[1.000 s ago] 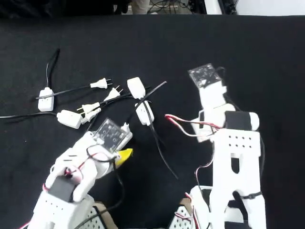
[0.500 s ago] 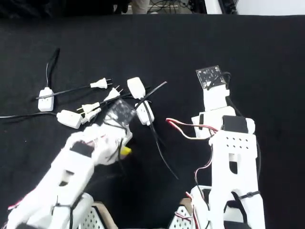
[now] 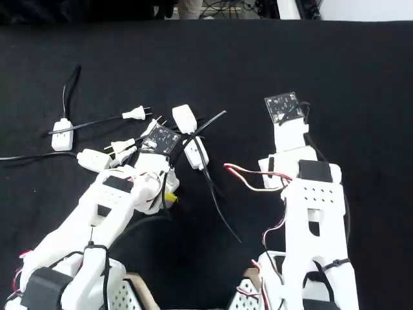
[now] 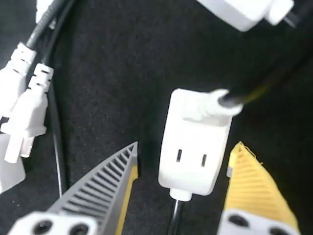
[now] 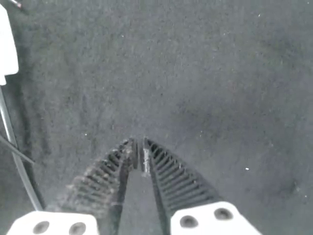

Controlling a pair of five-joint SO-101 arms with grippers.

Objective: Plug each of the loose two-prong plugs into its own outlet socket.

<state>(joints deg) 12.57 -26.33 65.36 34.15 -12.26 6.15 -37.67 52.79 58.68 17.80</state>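
In the left wrist view a white outlet socket (image 4: 194, 149) with two slots lies on the black cloth between the fingers of my open left gripper (image 4: 187, 146). A white plug with a black cord sits in its far end. Two white two-prong plugs (image 4: 24, 113) lie beside the grey finger (image 4: 110, 188). From above, my left arm (image 3: 113, 197) ends over the cluster of plugs (image 3: 120, 148) and sockets (image 3: 195, 154). My right gripper (image 5: 138, 148) is shut with nothing in it, above bare cloth. The right arm (image 3: 288, 129) stands apart, right of the cluster.
More white sockets lie at the far left (image 3: 62, 134) and left of the cluster (image 3: 93, 161), another at its back (image 3: 184, 117). A loose plug (image 3: 135, 114) lies behind. Black cords (image 3: 219, 206) cross the cloth between the arms. The table's right half is bare cloth around the right arm.
My left arm has lowered and turned its gripper, ending over the plugs and sockets. The right arm has shifted only slightly.
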